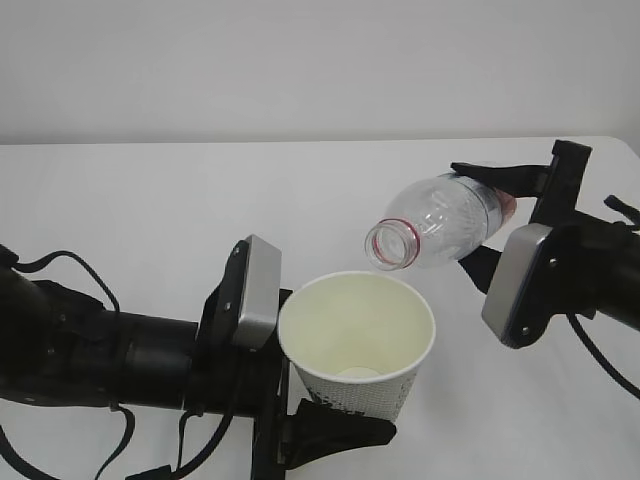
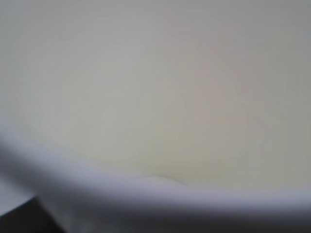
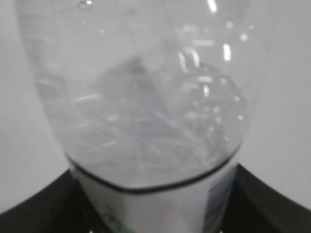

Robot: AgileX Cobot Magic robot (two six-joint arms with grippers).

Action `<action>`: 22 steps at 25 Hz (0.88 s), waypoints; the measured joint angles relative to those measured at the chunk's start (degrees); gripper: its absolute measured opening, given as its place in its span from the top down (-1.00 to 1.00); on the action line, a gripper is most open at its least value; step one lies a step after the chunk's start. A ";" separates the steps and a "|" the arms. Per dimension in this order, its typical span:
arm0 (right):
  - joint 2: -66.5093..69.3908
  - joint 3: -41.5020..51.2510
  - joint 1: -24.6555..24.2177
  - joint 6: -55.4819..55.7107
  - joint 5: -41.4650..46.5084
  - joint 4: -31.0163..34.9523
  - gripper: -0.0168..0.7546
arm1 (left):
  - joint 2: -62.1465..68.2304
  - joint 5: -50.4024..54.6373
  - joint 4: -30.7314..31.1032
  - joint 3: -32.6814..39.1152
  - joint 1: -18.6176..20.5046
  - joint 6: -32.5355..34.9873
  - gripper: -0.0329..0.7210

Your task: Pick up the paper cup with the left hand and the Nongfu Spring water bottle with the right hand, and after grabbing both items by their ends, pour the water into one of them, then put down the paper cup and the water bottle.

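The white paper cup (image 1: pixel 357 345) stands upright in mid-air, dark print low on its side. My left gripper (image 1: pixel 330 420) is shut on its lower part, with one black finger (image 1: pixel 340 435) showing under it. In the left wrist view the cup's blurred wall (image 2: pixel 155 97) fills the frame. The clear Nongfu Spring water bottle (image 1: pixel 440 222) lies tipped, its uncapped red-ringed mouth (image 1: pixel 392 245) just above the cup's far rim. My right gripper (image 1: pixel 490 220) is shut on the bottle's rear end. Seen from the right wrist, the bottle (image 3: pixel 146 97) shows droplets, its label (image 3: pixel 155 204) between black fingers (image 3: pixel 39 213). No stream of water shows.
A white table (image 1: pixel 150 200) runs back to a pale wall. Both black arms carry silver-grey boxes, the left box (image 1: pixel 255 292) and the right box (image 1: pixel 520 285), close beside the cup and the bottle.
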 joint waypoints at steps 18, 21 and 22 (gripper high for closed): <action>-7.92 0.09 0.00 1.56 0.00 -0.59 -0.36 | -6.93 -0.11 0.36 0.00 0.00 -5.21 -0.47; -9.35 0.09 0.00 1.94 0.00 -1.23 -0.36 | -9.02 0.23 1.32 0.00 0.00 -6.90 -0.47; -9.87 0.09 0.00 2.17 0.00 -1.48 -0.36 | -9.54 0.46 1.84 0.00 0.00 -7.75 -0.47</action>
